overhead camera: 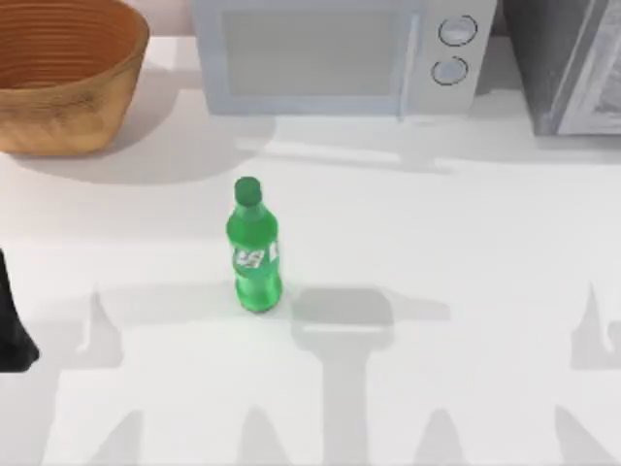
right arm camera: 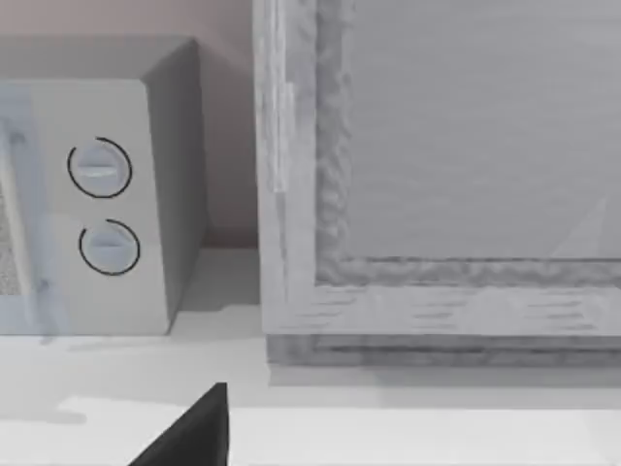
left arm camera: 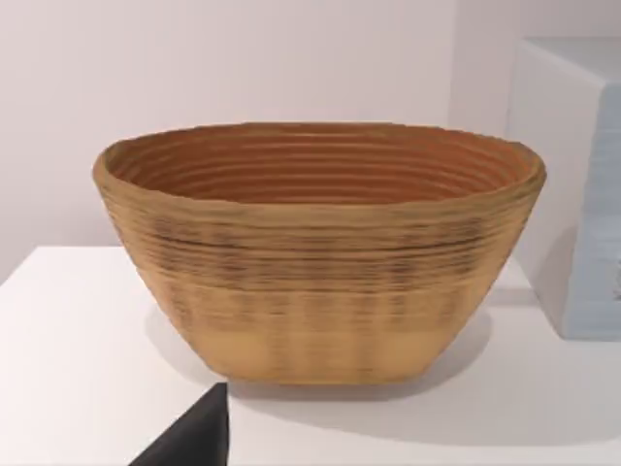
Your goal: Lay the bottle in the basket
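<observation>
The green bottle (overhead camera: 255, 250) stands upright near the middle of the white table, its cap toward the back, with nothing touching it. The woven basket (overhead camera: 60, 89) sits at the back left corner; the left wrist view faces its tan outer wall (left arm camera: 320, 291) and ribbed orange inside. My left arm is parked at the table's left edge, where a dark part of it (overhead camera: 14, 330) shows, well left of the bottle. A dark piece of the left gripper (left arm camera: 192, 439) sits low in the left wrist view. A dark piece of my right gripper (right arm camera: 192, 434) shows in the right wrist view.
A pale grey microwave (overhead camera: 335, 53) with two round knobs stands along the back, right of the basket. A grey cabinet-like appliance (overhead camera: 572, 63) fills the back right corner and faces the right wrist camera (right arm camera: 446, 194). Open tabletop surrounds the bottle.
</observation>
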